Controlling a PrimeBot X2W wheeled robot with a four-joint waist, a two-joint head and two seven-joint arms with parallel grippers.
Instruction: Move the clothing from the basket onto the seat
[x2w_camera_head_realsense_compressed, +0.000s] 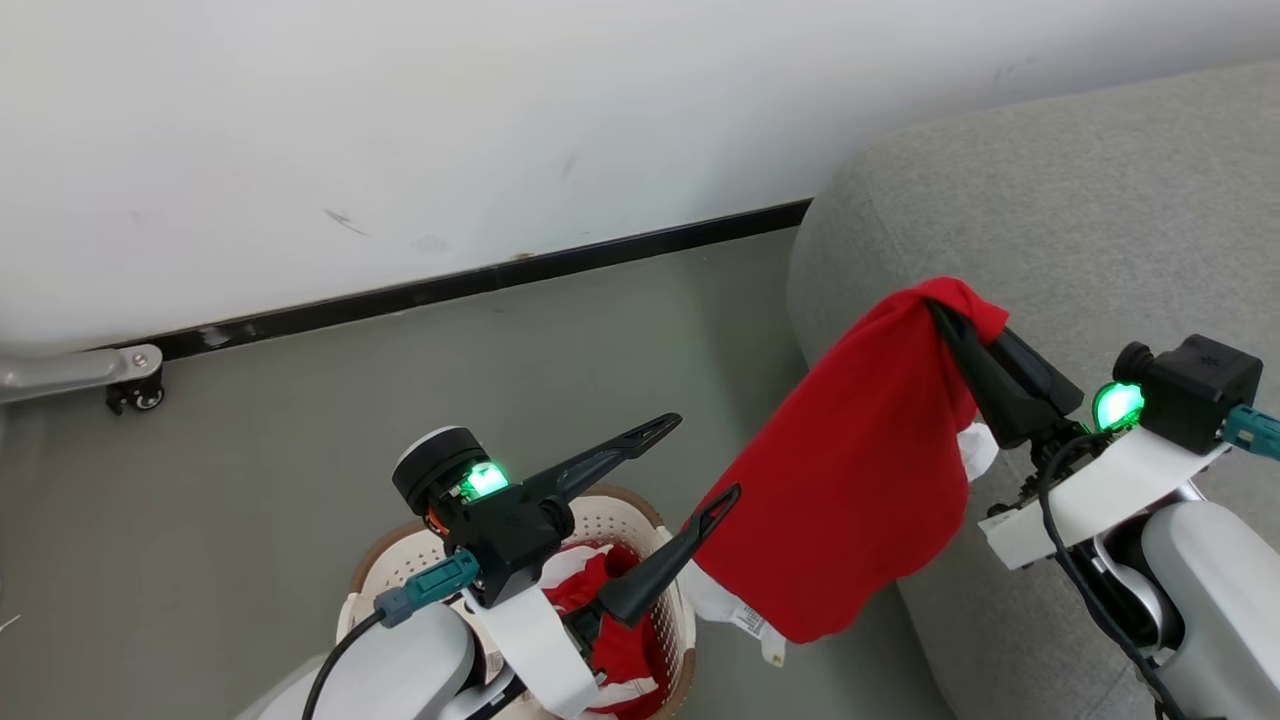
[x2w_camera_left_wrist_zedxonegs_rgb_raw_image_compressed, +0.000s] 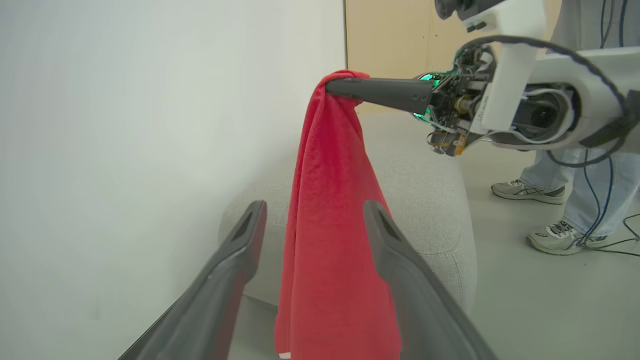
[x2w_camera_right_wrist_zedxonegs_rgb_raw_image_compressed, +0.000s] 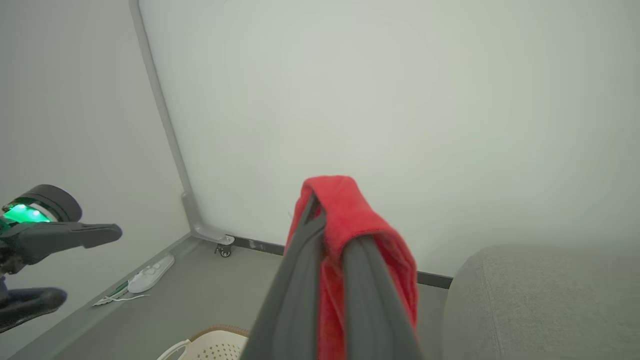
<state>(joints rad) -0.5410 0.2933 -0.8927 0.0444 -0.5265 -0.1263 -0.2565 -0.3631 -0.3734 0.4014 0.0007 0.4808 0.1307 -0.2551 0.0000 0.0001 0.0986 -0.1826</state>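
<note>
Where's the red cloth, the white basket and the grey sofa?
Bright red soft fabric garment (x2w_camera_head_realsense_compressed: 850, 480): head view, middle of hanging cloth.
Cream-white perforated plastic basket (x2w_camera_head_realsense_compressed: 603, 524): head view, far inside wall.
Large rounded grey fabric seat (x2w_camera_head_realsense_compressed: 1080, 220): head view, bare top.

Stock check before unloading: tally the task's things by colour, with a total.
Red: 2, the hanging garment in the right tool and the heap in the basket.
Cream-white: 1, the basket.
Grey: 1, the seat.
Total: 4.
</note>
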